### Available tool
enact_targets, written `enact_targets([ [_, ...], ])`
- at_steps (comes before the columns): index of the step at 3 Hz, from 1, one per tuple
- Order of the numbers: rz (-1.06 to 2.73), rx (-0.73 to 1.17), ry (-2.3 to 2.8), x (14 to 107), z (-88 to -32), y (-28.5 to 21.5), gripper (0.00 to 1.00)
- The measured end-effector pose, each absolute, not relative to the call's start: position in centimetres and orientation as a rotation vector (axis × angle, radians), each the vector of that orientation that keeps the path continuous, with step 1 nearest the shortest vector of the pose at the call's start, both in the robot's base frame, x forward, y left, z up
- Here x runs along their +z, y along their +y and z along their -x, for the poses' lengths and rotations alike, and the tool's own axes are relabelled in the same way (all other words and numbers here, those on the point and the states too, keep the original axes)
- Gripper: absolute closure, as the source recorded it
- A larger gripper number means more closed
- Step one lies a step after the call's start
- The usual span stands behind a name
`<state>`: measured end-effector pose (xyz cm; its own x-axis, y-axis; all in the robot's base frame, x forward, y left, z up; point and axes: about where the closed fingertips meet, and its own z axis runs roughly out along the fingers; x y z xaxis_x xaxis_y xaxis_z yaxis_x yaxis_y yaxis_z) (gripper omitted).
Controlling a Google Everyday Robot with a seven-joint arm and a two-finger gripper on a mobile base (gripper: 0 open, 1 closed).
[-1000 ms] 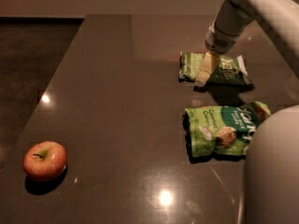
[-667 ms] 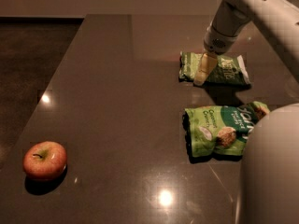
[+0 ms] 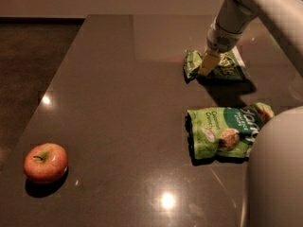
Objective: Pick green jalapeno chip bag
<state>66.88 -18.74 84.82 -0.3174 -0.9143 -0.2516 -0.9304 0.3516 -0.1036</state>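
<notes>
The green jalapeno chip bag [image 3: 226, 68] is a small dark-green bag at the back right of the dark table [image 3: 118, 103]. Its left end is crumpled and it sits slightly off the surface, with a shadow under it. My gripper [image 3: 207, 65] comes down from the white arm at the upper right and is closing on the bag's left part. One tan finger [image 3: 206, 63] shows in front of the bag; the other is hidden behind it.
A larger lime-green bag with cookie pictures [image 3: 226, 130] lies nearer, at the right. A red apple [image 3: 45, 161] sits at the front left. My white body [image 3: 277, 174] fills the lower right corner. The table's left edge drops to a dark floor.
The gripper is closing onto the dark-green bag. The bag's left end has bunched up and the bag has risen slightly. The apple and the lime-green bag have not moved.
</notes>
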Motion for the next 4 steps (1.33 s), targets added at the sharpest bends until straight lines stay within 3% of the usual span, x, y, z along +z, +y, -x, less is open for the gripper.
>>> enact_targets([
  [1, 1.685, 0.109, 2.267, 87.7, -65.8, -17.2, 0.87],
  [2, 1.750, 0.140, 2.156, 91.4, -64.5, -14.8, 1.00],
  [4, 1.834, 0.206, 1.944, 97.9, -63.5, -10.5, 1.00],
])
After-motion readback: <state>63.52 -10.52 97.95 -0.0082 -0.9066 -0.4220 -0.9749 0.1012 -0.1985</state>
